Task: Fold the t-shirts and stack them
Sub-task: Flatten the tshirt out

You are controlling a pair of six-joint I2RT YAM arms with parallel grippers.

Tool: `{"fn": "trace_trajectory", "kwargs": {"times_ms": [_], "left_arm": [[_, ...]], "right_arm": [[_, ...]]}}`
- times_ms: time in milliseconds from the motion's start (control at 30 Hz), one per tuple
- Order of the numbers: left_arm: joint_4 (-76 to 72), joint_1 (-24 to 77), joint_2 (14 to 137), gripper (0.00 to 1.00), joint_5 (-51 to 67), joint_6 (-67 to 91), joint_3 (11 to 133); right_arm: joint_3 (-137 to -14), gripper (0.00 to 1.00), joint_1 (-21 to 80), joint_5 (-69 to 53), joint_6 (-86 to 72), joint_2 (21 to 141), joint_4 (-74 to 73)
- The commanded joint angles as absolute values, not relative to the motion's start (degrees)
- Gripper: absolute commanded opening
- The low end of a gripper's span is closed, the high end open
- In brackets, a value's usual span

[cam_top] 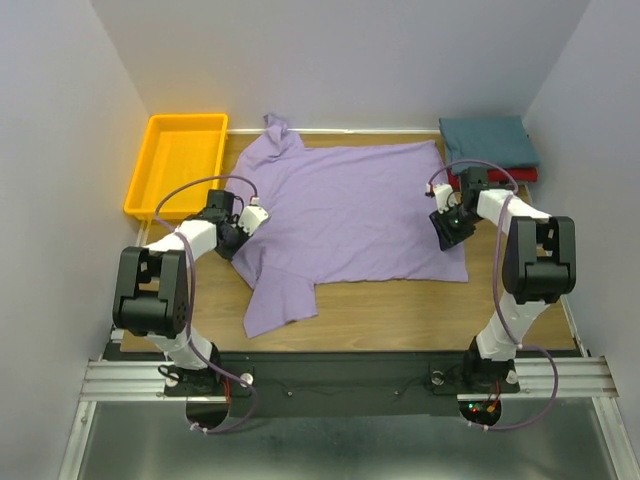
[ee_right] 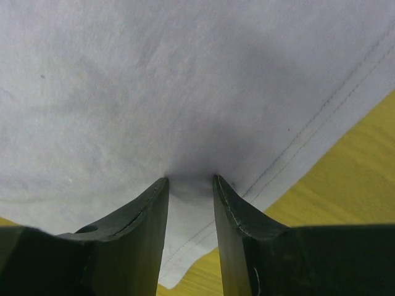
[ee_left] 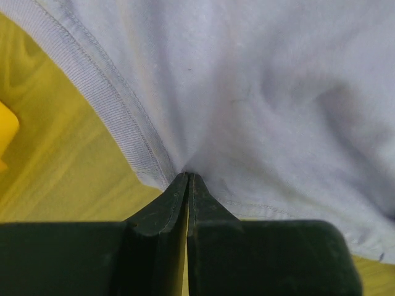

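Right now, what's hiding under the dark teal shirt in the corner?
A folded red shirt lies under the teal shirt. Only a strip of red shows along the near edge. The rest is covered, so anything else beneath can't be seen.

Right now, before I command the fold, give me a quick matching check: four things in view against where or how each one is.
Things:
1. lavender t-shirt
2. teal t-shirt
3. tray
4. left gripper

Places or states:
A. at the far left
B. shut on a ribbed cloth edge
C. folded, lying on the red t-shirt
D. spread out in the middle

Pairs: 1-D, 2-C, 3-A, 4-B.
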State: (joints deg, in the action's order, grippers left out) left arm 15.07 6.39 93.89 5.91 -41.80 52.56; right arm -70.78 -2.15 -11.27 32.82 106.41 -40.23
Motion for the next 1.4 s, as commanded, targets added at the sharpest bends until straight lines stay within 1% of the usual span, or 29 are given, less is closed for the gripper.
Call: {"fn": "trace_trajectory", "kwargs": {"times_ms": [0,133,233,300,333,400,433,500,533,633,667,700,733,767,800,833,867,967,1067,1133,1200,1367], "left_arm": [[24.7,6.2,86.8,0.14,4.5,-45.3,45.4],[31.6,6.2,80.2,0.13,7.2,-48.3,42.5],[40.5,6.2,72.7,0.13,11.3,-52.1,45.1],[42.0,6.2,70.9,0.14,13.7,-52.6,47.7],[42.6,6.1,70.3,0.16,14.7,-52.8,49.5],[42.1,6.2,70.7,0.18,17.2,-52.1,54.6],[41.0,6.2,71.3,0.20,17.8,-49.3,56.3],[37.7,6.2,74.3,0.20,19.3,-47.0,61.3],[35.7,6.2,75.5,0.22,19.2,-45.0,62.7],[28.1,6.2,80.4,0.24,18.6,-38.1,68.4],[25.0,6.2,83.4,0.24,18.6,-34.8,71.9],[21.7,6.2,86.8,0.25,18.6,-31.2,75.6],[21.6,6.2,86.8,0.25,18.5,-31.1,75.7],[18.7,6.2,90.8,0.25,18.5,-28.9,77.6],[17.5,6.2,92.9,0.25,18.7,-25.6,82.0],[16.0,6.2,97.5,0.26,18.8,-23.4,87.4],[15.5,6.2,100.0,0.26,19.3,-20.2,90.2],[13.4,6.2,109.9,0.26,18.8,-15.7,98.3],[11.7,6.2,119.2,0.26,15.7,-11.8,110.3],[10.2,6.2,124.9,0.25,14.5,-9.9,113.9],[8.7,6.2,128.3,0.24,13.9,-9.5,119.2],[6.4,6.2,138.3,0.23,11.5,-8.2,129.4]], "right_arm": [[-62.9,0.41,-2.1,-6.2,38.2,104.1,-45.6],[-57.1,0.41,-2.1,-6.4,43.2,96.4,-51.2],[-57.1,0.41,-2.1,-8.1,47.0,90.8,-58.6],[-59.7,0.41,-2.1,-10.3,46.8,88.4,-59.9],[-63.2,0.44,-2.1,-11.2,46.1,88.3,-60.0],[-66.9,0.44,-2.1,-14.3,43.9,89.7,-59.8],[-71.1,0.44,-2.1,-15.2,42.8,93.1,-59.5],[-75.0,0.43,-2.1,-17.2,39.1,97.0,-58.4],[-76.8,0.40,-2.1,-17.8,38.1,99.2,-57.8],[-83.9,0.39,-2.1,-18.5,31.4,104.9,-52.4],[-87.9,0.39,-2.1,-18.0,27.5,107.5,-48.8],[-92.8,0.36,-2.1,-18.3,24.6,110.4,-46.8],[-92.8,0.36,-2.1,-18.3,24.6,110.4,-46.8],[-94.7,0.36,-2.1,-18.2,21.3,112.0,-44.8],[-99.3,0.36,-2.1,-18.6,20.2,114.9,-44.4],[-101.5,0.35,-2.1,-18.8,18.0,116.9,-43.5],[-105.1,0.35,-2.1,-18.5,17.1,119.4,-42.8],[-110.0,0.33,-2.1,-17.9,13.7,123.6,-40.9],[-115.2,0.30,-2.1,-16.6,10.7,128.2,-38.5],[-117.1,0.27,-2.1,-16.0,9.7,130.9,-36.0],[-118.4,0.24,-2.0,-15.4,8.3,133.7,-34.7],[-122.5,0.24,-1.9,-14.0,7.2,138.5,-33.3]]}}
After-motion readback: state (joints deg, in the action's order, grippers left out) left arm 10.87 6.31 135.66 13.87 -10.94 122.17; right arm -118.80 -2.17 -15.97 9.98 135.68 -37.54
